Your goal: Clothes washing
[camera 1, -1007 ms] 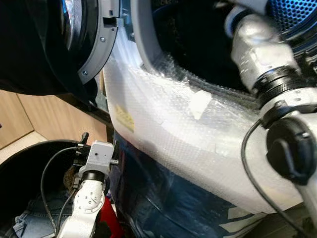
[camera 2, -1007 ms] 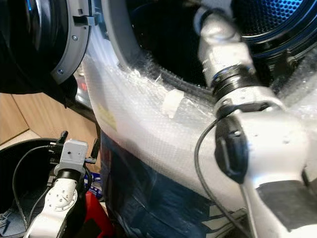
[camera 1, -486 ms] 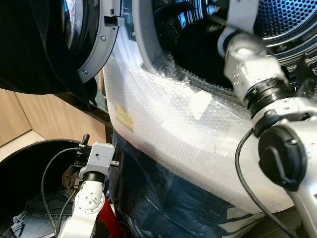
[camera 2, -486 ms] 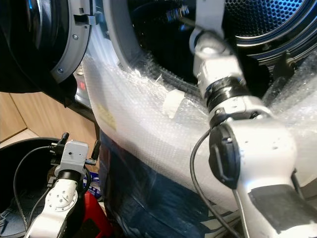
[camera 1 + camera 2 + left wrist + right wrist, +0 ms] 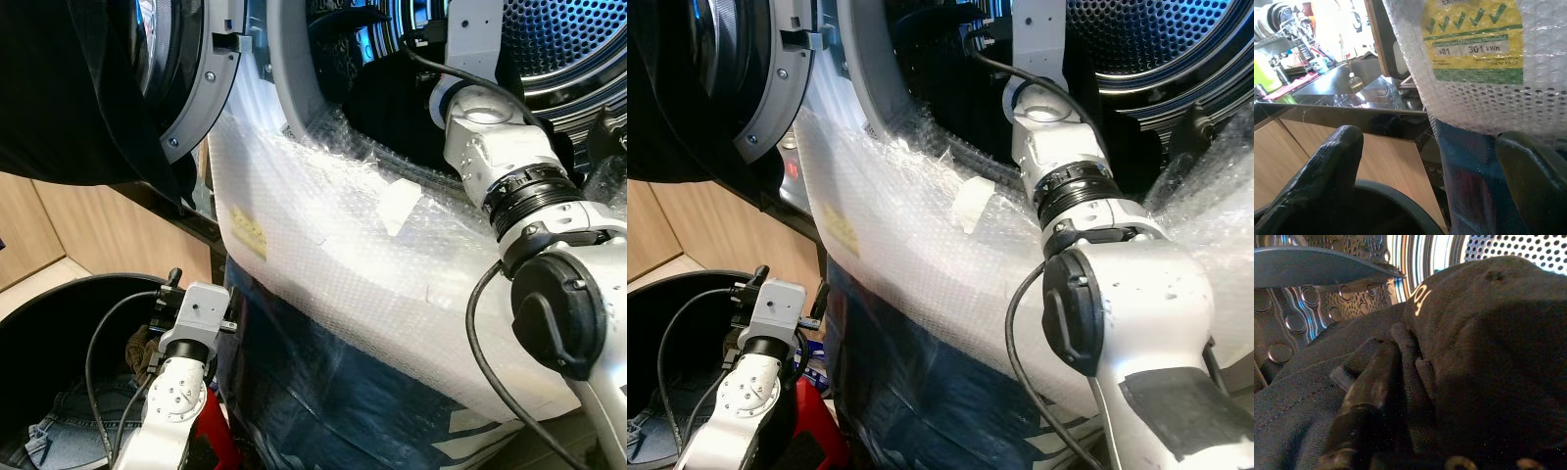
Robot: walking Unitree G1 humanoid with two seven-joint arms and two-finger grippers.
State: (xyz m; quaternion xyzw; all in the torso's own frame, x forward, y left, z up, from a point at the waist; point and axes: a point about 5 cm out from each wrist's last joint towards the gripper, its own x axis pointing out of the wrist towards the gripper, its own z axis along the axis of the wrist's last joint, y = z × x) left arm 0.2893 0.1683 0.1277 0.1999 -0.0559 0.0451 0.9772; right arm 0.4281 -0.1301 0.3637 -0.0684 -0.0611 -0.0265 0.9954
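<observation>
Currently right arm (image 5: 1068, 186) reaching into drum (image 5: 563, 39) of washing machine (image 5: 323, 245), at 1 o'clock in head view. Right pincer (image 5: 1400, 382) clamping fold of dark garment (image 5: 1488, 347) lying inside drum. Left pincer (image 5: 1435, 181) hanging with fingers (image 5: 1327, 166) spread apart, empty, over black basket (image 5: 59, 323) at 7 o'clock; jeans (image 5: 69, 431) lying in basket.

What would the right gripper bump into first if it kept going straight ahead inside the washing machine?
Most likely the dark garment right before the right gripper; one finger already lies in its folds. Behind it is the drum wall.
</observation>
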